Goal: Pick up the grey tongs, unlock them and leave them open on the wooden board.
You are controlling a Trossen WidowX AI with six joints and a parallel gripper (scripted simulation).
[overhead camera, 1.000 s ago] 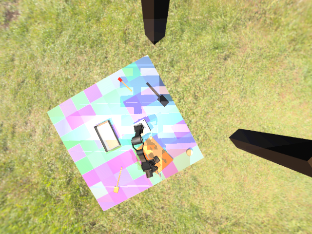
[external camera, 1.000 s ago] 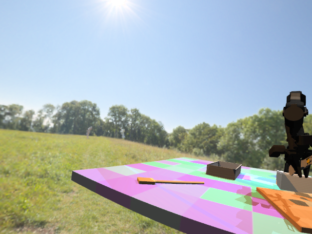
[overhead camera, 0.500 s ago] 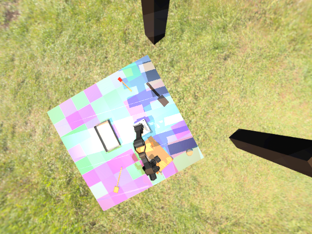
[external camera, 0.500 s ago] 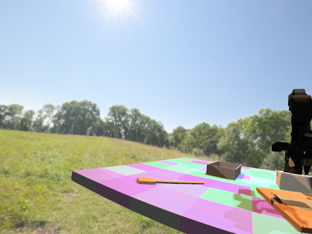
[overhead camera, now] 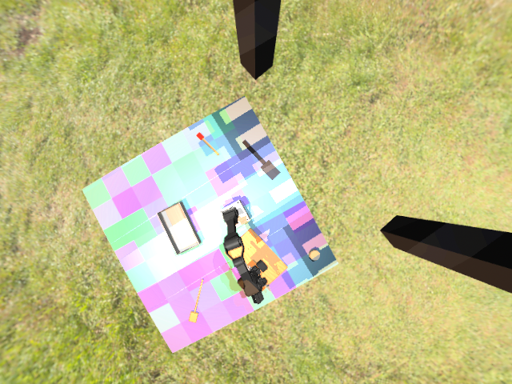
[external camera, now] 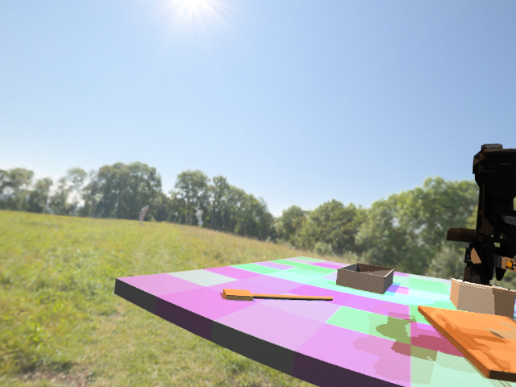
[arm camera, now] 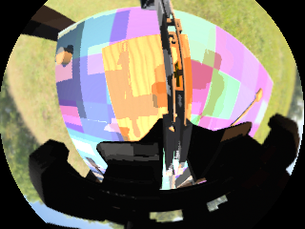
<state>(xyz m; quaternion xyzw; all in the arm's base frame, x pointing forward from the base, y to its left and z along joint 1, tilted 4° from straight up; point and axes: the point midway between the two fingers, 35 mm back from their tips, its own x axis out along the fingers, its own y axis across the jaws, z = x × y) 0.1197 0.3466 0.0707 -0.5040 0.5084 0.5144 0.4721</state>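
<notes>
Dark-walled box: this open container [overhead camera: 168, 232] [external camera: 358, 280] stands upright on the patchwork table [overhead camera: 134, 171] [external camera: 266, 329] [arm camera: 226, 45]; from above, its inside shows a pale bottom, partly tan and partly glaring white.
Pale box: a second container [overhead camera: 245, 210] [external camera: 479, 296] stands just beyond the wooden board in the exterior view; the arm [overhead camera: 234, 242] [external camera: 497, 187] covers part of it from above, so its contents cannot be made out.
Roasting tin: which of the two boxes it is, I cannot tell.
Tongs: the long, narrow grey and orange-brown tongs [arm camera: 176, 72] are in the gripper, above the wooden board [overhead camera: 273, 264] [external camera: 462, 329] [arm camera: 143, 57] in the wrist view; their two sides run close together, and the state of the lock is too small to tell.
Fingers: the gripper [overhead camera: 258, 274] [arm camera: 167, 120] is pinching the tongs between its fingers.
Yellow spatula: it [overhead camera: 198, 299] [external camera: 283, 297] [arm camera: 248, 106] lies flat on the table, well apart from both boxes.
Far utensils: a red-headed tool [overhead camera: 209, 144] and a dark spatula [overhead camera: 270, 169] lie on the table.
Round object: a small tan one [overhead camera: 314, 254] [arm camera: 64, 55] sits near a table corner.
</notes>
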